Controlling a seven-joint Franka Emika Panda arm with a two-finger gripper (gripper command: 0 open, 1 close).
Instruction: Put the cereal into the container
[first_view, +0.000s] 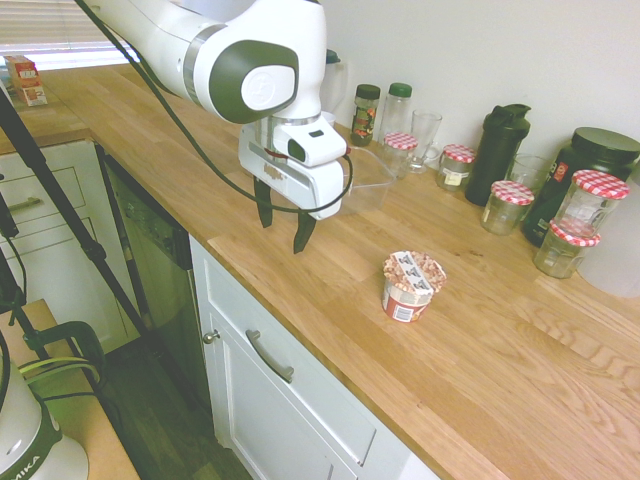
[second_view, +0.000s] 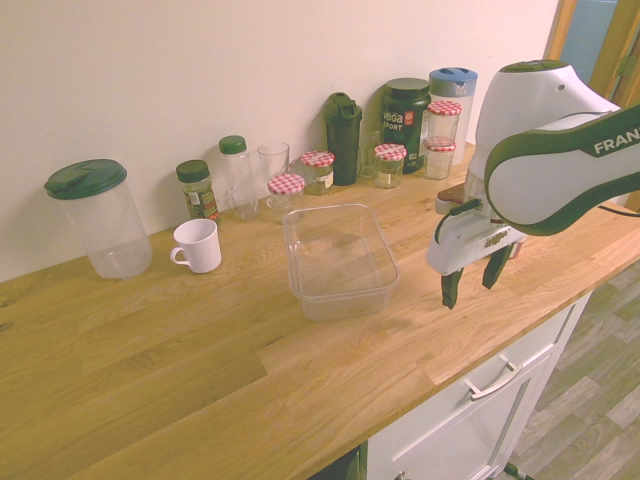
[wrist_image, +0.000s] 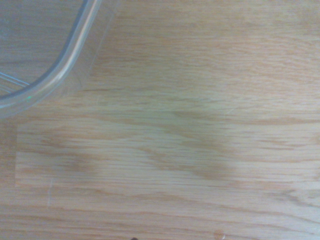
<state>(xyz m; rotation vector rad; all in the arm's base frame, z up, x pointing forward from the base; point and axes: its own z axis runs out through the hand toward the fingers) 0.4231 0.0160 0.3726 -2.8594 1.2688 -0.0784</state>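
The gripper (first_view: 283, 228) hangs above the wooden counter (first_view: 480, 330) with its jaws spread wide, holding nothing and touching nothing. The one cereal (first_view: 410, 285) cup stands upright on the counter, near the front edge and apart from the gripper. One clear container (second_view: 338, 258) sits just behind the gripper. Further back, near the wall, stand five red-checked jars (first_view: 512, 205). The arm reaches over the counter, gripper pointing straight down.
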